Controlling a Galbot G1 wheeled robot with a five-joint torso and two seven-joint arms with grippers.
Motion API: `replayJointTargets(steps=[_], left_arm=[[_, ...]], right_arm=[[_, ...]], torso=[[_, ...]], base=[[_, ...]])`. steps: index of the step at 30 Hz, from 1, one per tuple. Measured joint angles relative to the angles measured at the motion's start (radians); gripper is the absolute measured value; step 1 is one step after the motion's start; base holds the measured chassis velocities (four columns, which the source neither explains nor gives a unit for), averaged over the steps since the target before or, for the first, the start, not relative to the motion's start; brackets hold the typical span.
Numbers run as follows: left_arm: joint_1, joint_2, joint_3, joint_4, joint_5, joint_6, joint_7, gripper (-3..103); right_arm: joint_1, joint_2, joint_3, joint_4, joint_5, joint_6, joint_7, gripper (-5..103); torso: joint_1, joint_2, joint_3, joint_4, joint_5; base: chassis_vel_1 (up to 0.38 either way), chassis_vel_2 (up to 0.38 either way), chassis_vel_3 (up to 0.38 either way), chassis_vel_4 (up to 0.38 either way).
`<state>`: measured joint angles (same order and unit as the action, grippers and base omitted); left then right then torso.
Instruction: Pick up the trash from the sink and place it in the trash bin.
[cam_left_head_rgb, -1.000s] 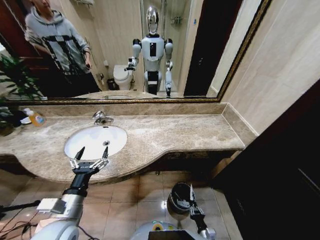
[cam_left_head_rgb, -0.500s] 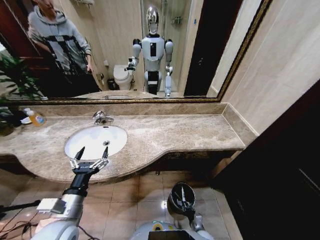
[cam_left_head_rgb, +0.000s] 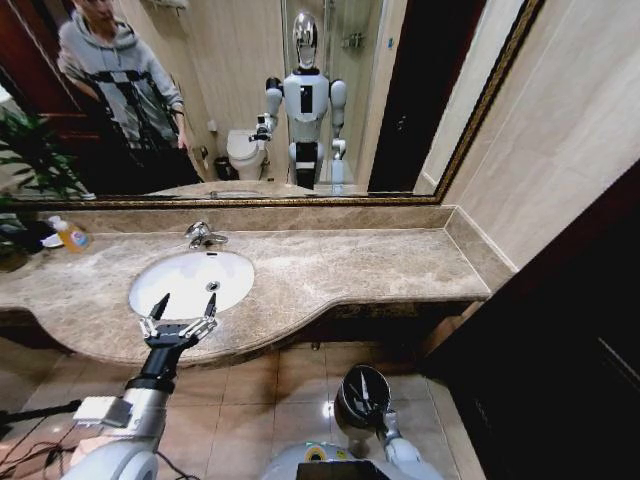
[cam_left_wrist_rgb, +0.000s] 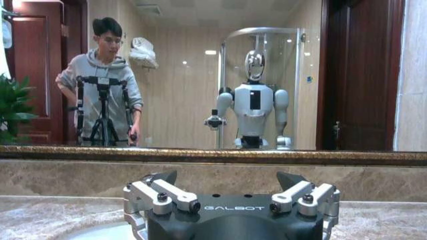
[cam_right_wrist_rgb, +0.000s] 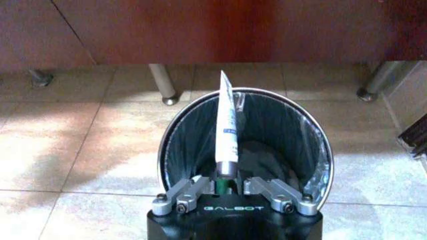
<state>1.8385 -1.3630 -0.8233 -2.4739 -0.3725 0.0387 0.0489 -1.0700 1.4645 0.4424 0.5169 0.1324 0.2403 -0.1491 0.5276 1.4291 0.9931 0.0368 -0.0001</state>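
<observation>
Head view: the left gripper (cam_left_head_rgb: 180, 318) is raised at the sink's (cam_left_head_rgb: 190, 283) near rim, jaws spread and empty. Low above the floor, the right gripper (cam_left_head_rgb: 381, 424) sits over the bin (cam_left_head_rgb: 360, 394).

Right wrist view: jaws clamped on a white tube (cam_right_wrist_rgb: 227, 130) (blue marks), held over the bin (cam_right_wrist_rgb: 177, 130).

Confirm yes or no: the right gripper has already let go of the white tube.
No, the right gripper is shut on the white tube, above the trash bin.

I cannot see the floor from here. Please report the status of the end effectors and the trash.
Left end effector open, at sink front edge. Right end effector shut on white tube, over trash bin. Nothing in the way.
</observation>
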Motion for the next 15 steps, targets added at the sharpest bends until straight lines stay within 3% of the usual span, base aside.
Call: replayJointTargets(steps=[15], left_arm=[[0.0, 0.0, 0.0, 0.0, 0.0, 0.0, 0.0, 100]], right_arm=[[0.111, 0.023, 0.032, -0.152, -0.066, -0.07, 0.013, 17]], torso=[[0.0, 0.0, 0.0, 0.0, 0.0]], base=[[0.0, 0.0, 0.0, 0.0]])
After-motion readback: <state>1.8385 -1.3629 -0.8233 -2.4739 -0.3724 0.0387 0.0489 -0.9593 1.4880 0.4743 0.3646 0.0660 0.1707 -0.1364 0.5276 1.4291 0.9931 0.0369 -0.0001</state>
